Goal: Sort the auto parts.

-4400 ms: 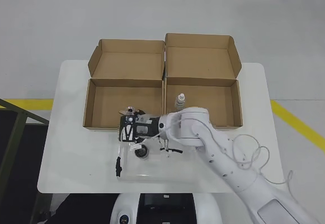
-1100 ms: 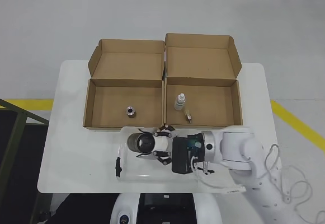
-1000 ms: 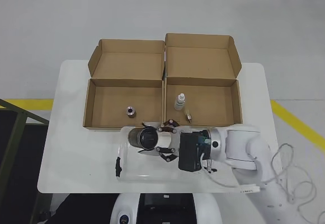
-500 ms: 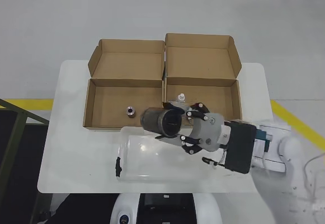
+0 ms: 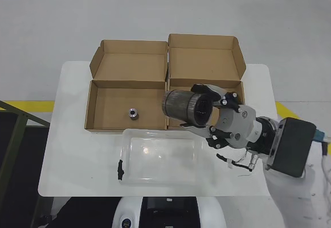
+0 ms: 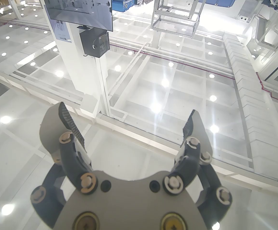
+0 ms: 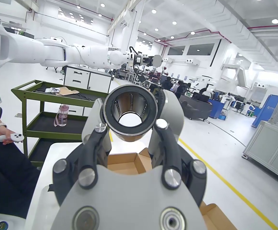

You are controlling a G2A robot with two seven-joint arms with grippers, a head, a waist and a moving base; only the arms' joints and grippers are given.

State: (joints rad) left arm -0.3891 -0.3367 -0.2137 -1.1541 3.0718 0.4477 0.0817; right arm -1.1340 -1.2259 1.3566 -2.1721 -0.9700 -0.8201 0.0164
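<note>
My right pincer (image 5: 198,110) is clenched on a short, thick steel cylinder with a hollow, ribbed bore and dark end rings (image 5: 183,106), one finger pressed on each side of its barrel. From my right wrist its open end (image 7: 131,113) faces me, and I can see straight through the bore. In the top view I hold the cylinder lifted, lying sideways, over the front left part of the right-hand brown cardboard box (image 5: 242,107), near the wall it shares with the left-hand brown cardboard box (image 5: 95,108). Both boxes stand side by side, touching, at the far side of the white table (image 5: 68,145), lids folded back. A small round silver part (image 5: 132,113) lies on the left box's floor. A clear plastic tray (image 5: 160,171) sits on the table in front of the boxes, and a small black part (image 5: 119,169) lies just beside its left edge. My left pincer (image 6: 128,120) is released, toothed fingers (image 6: 67,120) spread wide apart, grasping nothing, pointing up at the ceiling.
</note>
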